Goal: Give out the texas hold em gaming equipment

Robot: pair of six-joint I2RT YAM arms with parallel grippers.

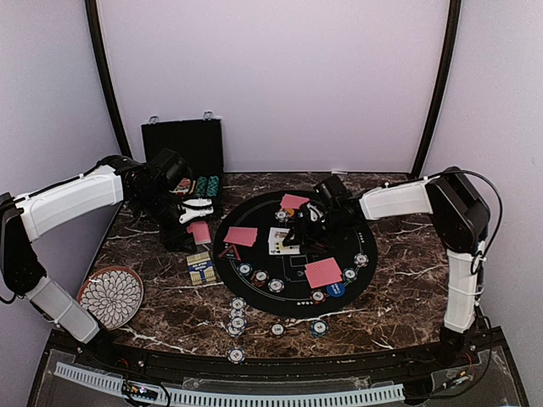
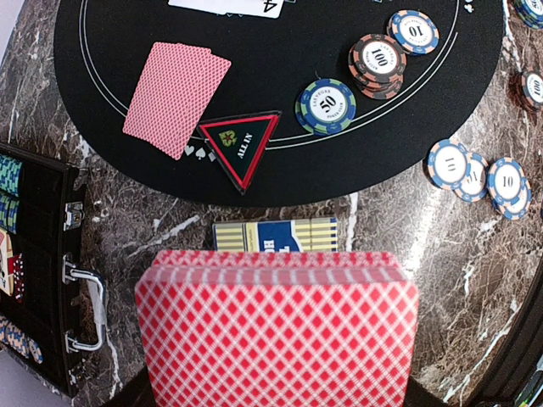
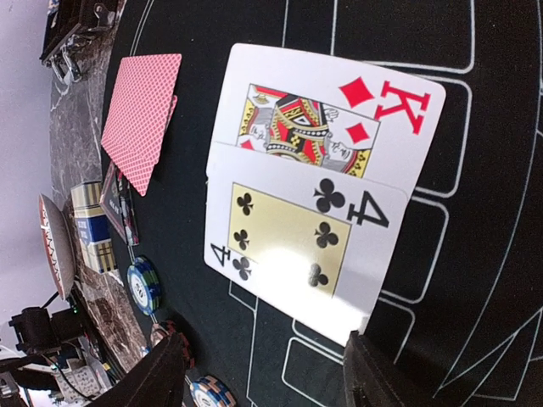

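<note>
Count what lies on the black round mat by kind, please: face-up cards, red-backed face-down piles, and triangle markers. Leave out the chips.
Face-up cards: 2, king of diamonds and four of clubs
Face-down red-backed piles: 3
Triangle marker: 1
Total: 6

Directly beneath right gripper [image 3: 263, 373]: four of clubs [image 3: 297, 246] overlapping king of diamonds [image 3: 327, 119] — bare black mat [image 3: 475, 280] off to its far side. Ahead of left gripper [image 2: 276, 398], gripped red-backed deck [image 2: 276, 331] filling the near view; beyond it card box [image 2: 273, 235], then triangle marker [image 2: 240, 144] — open marble [image 2: 170, 229] alongside.
</note>
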